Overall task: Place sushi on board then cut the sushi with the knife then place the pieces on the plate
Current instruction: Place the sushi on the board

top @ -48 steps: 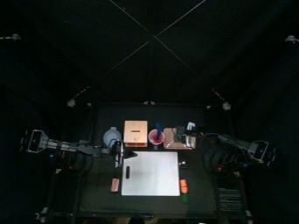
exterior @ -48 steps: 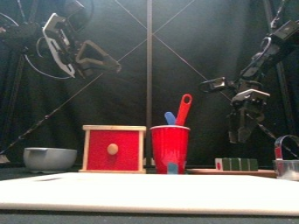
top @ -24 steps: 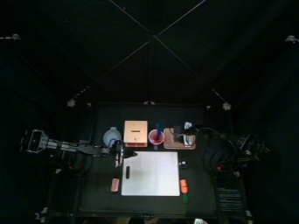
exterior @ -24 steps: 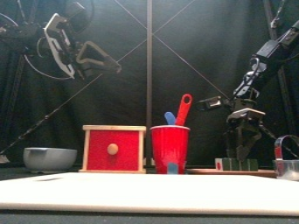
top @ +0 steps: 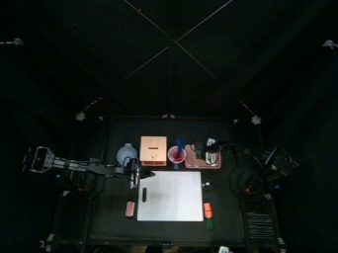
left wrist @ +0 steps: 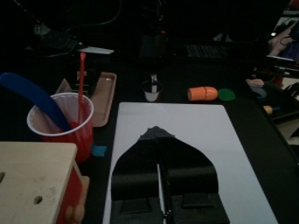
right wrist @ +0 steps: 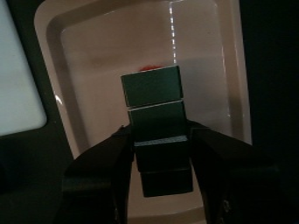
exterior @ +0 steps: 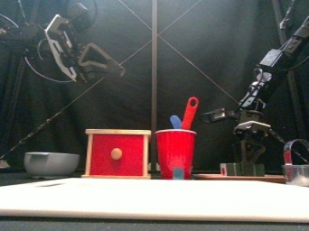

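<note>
Your sushi (right wrist: pixel 158 114), a row of dark green blocks joined end to end, lies flat along the pink plate (right wrist: pixel 205 61), at 1 o'clock from the white board (top: pixel 172 196) lying mid-worktop. The red knife (exterior: pixel 190 110) and blue knife (exterior: pixel 176 121) stand handle-up in the cup (exterior: pixel 176 152) at the board's 12 o'clock.

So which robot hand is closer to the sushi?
Right. The right gripper straddles the sushi on the pink tray; the left gripper hangs high near the board's left edge.
</note>
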Robot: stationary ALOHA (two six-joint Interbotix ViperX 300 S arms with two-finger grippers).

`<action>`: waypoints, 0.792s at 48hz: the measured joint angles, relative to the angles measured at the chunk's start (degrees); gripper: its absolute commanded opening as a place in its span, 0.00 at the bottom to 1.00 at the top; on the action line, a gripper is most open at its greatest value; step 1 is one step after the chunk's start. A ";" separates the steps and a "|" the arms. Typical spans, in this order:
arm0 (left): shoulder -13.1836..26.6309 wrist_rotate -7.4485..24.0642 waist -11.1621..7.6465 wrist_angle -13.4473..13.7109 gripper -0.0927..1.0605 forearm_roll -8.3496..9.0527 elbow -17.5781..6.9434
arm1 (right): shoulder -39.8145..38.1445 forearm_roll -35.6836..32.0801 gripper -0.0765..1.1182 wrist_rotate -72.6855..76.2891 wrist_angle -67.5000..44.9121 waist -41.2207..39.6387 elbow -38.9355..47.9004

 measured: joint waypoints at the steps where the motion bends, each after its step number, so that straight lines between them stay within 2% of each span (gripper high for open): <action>1: 0.00 0.00 0.00 0.00 0.07 0.00 0.00 | 0.00 0.18 0.52 0.18 0.09 0.00 0.00; 9: 0.00 0.00 -0.09 0.00 0.07 0.00 0.18 | -1.23 1.58 0.52 4.13 1.85 -0.09 -0.09; 20: 0.00 0.00 -0.18 0.00 0.07 0.00 0.18 | -7.03 0.88 0.52 17.58 5.54 0.44 -0.62; 38: 0.00 0.00 -0.26 0.00 0.07 0.00 0.35 | -16.17 -12.92 0.52 51.68 8.53 11.78 -0.62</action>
